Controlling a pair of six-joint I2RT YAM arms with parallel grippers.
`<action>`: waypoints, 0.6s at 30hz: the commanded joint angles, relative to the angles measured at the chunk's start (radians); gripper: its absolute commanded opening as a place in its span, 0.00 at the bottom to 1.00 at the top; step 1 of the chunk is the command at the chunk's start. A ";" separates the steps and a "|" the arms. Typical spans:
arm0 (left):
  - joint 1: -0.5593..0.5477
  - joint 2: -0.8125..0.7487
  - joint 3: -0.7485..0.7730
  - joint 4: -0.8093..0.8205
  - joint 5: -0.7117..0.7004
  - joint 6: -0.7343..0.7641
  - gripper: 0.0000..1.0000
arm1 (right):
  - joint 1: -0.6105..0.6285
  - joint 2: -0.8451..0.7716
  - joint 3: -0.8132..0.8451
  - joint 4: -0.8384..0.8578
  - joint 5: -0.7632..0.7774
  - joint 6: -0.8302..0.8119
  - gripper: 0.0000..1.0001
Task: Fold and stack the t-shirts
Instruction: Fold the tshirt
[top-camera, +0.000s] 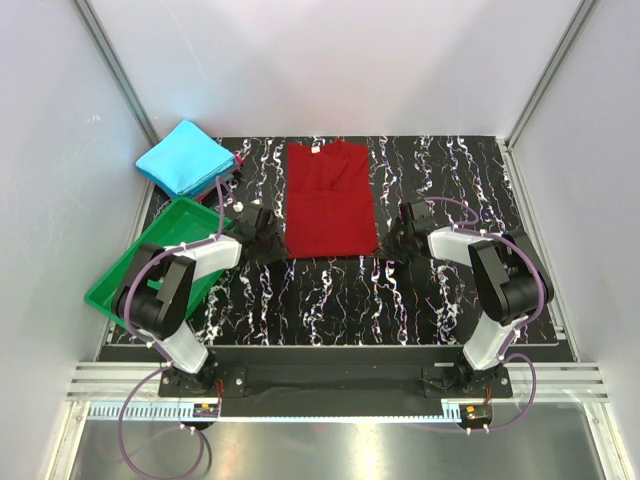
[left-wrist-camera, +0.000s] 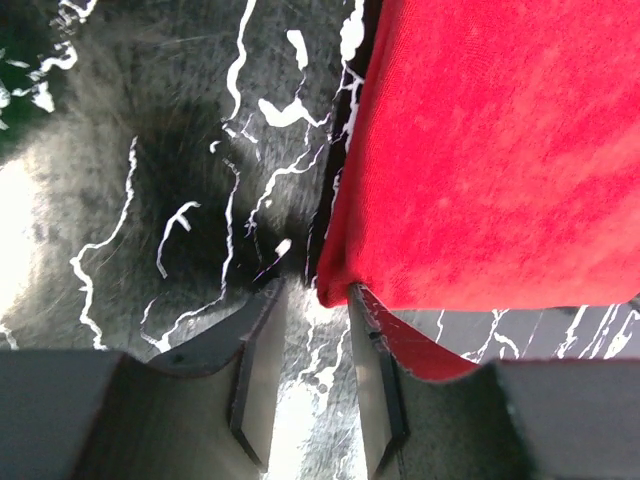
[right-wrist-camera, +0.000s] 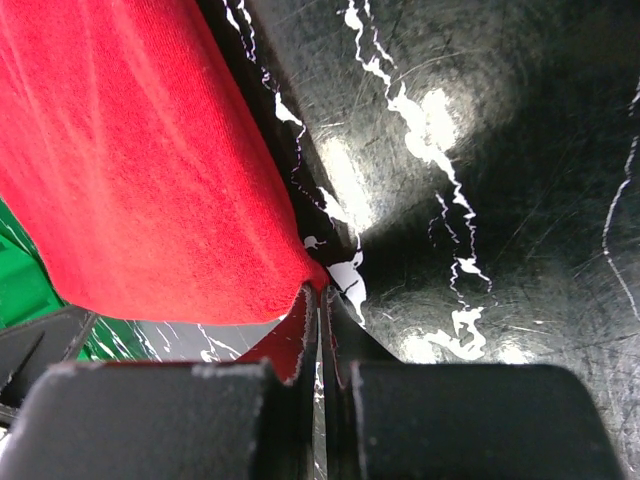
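— Any lettering to log?
— None I can read from my seat. The dark red t-shirt (top-camera: 330, 200) shows plain cloth on my screens, and the table (top-camera: 400, 290) only white veining.

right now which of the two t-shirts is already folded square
The bright cyan-blue cloth t-shirt, a square far left; the dark red cloth t-shirt lies longer, central.

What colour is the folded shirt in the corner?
The folded shirt is cyan-blue, seen best in the top external view.
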 joint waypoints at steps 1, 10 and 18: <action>0.005 0.024 0.032 0.051 -0.010 -0.017 0.36 | 0.018 -0.038 -0.018 0.014 0.023 -0.009 0.00; 0.002 0.013 0.028 0.053 0.010 0.003 0.01 | 0.018 -0.054 -0.038 0.019 0.028 -0.008 0.00; -0.024 -0.067 0.014 -0.007 0.049 0.052 0.00 | 0.021 -0.149 -0.081 -0.047 0.037 -0.052 0.00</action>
